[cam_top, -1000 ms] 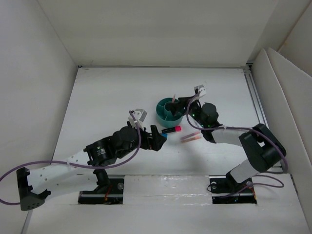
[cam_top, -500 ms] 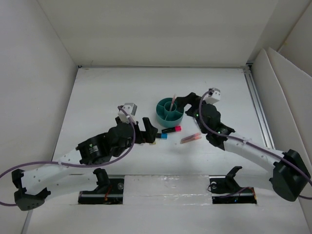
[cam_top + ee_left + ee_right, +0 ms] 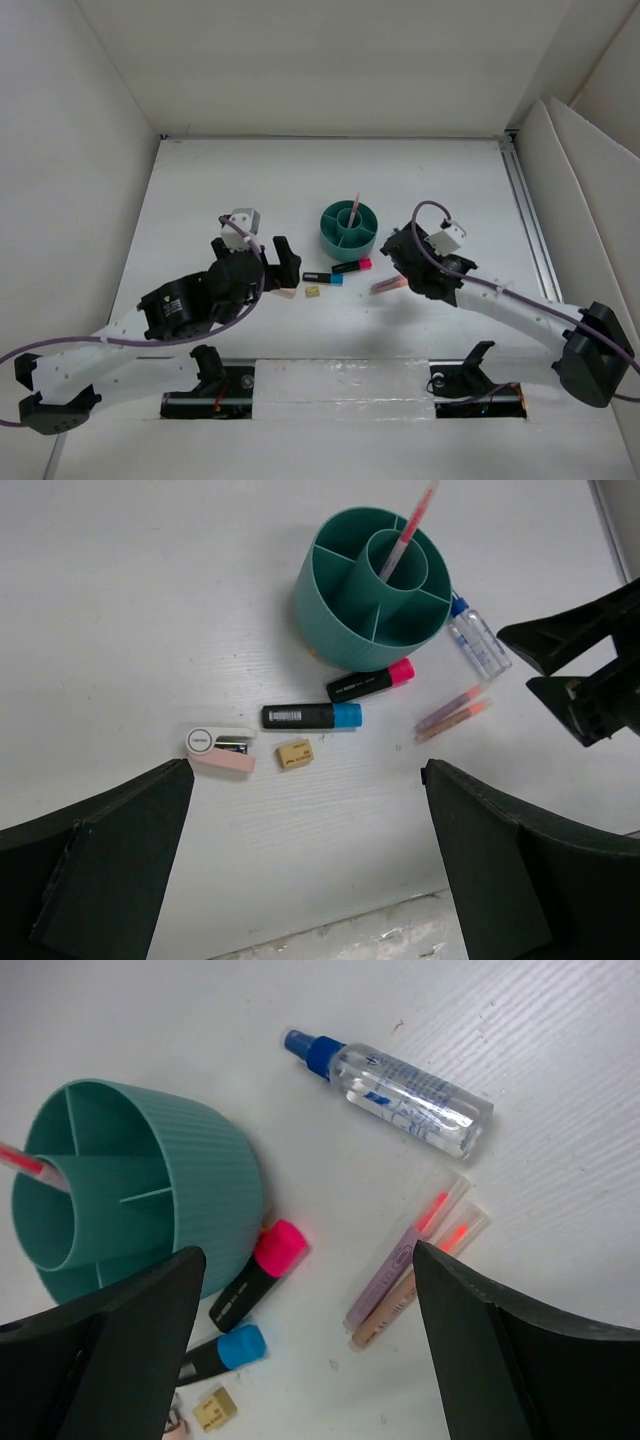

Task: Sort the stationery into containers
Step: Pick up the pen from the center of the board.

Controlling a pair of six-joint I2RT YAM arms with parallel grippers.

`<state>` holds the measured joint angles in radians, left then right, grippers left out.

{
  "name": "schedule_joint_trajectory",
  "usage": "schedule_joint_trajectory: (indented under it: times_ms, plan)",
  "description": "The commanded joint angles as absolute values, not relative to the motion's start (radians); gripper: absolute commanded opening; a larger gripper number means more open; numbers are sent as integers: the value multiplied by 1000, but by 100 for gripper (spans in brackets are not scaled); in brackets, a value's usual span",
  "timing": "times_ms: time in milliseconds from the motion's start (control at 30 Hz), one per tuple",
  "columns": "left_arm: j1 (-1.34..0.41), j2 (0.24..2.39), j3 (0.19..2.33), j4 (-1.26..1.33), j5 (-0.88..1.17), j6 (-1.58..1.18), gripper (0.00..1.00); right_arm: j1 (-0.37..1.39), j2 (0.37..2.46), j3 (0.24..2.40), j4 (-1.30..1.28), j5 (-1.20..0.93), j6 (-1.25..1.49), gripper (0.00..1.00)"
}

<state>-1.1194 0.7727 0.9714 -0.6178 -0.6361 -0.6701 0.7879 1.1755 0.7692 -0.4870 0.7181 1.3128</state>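
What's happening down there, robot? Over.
Both open, empty: left gripper, right gripper. One pen in teal organizer. Unsorted: blue-capped marker, eraser, bottle. Nothing blocking.

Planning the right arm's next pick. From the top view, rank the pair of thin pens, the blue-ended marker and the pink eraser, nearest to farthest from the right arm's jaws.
1. pair of thin pens: right of centre, toward the near edge.
2. blue-ended marker: mid-table, left of the pens.
3. pink eraser: farthest left, beside the left arm.
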Motion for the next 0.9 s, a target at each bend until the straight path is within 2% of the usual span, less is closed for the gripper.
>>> schedule_joint_trajectory:
  times_ms: [0, 233, 867]
  plan:
    - [-1123, 710, 957, -620, -661, -680, 100, 799, 1244, 807, -515, 718, 1433, 91]
    - [-1123, 683, 946, -597, -632, -661, 100, 808, 1454, 942, -669, 718, 1629, 86]
    - [-1123, 681, 937, -558, -571, -611, 100, 818, 1531, 881, -657, 736, 1764, 78]
